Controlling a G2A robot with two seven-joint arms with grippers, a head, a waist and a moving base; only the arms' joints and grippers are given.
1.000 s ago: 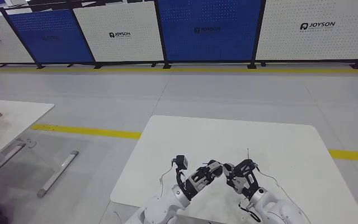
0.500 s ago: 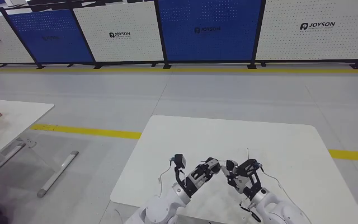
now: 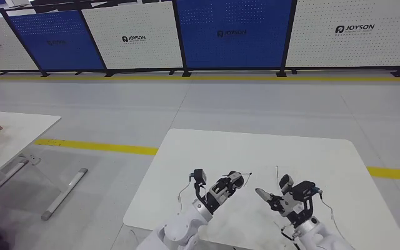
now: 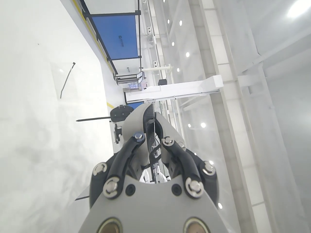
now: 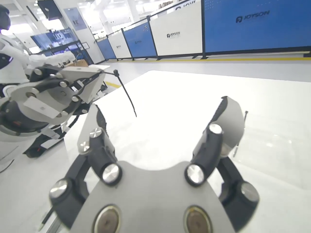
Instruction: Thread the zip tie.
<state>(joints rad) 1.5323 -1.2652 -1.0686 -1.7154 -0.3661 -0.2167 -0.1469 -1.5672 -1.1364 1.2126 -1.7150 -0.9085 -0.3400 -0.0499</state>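
My left gripper (image 3: 236,180) is shut on a black zip tie (image 3: 245,174), held above the white table (image 3: 206,150). From the right wrist, that gripper (image 5: 93,78) pinches the zip tie (image 5: 126,93) near its square head, and the tail hangs down free. In the left wrist view the closed fingertips (image 4: 150,115) have the strap (image 4: 92,119) sticking out sideways. My right gripper (image 3: 267,195) stands open and empty a short way to the right of the left one; its fingers (image 5: 226,107) are spread wide, low over the table.
A second black zip tie (image 3: 277,172) lies loose on the table beyond the right gripper, also seen as zip tie (image 4: 66,79) and zip tie (image 5: 241,132). The table's far half (image 3: 262,147) is bare. Blue and white partition panels (image 3: 234,34) stand across the floor.
The two grippers were close together; my right gripper has drawn away to the right and higher. The left gripper keeps the zip tie, shifted slightly.
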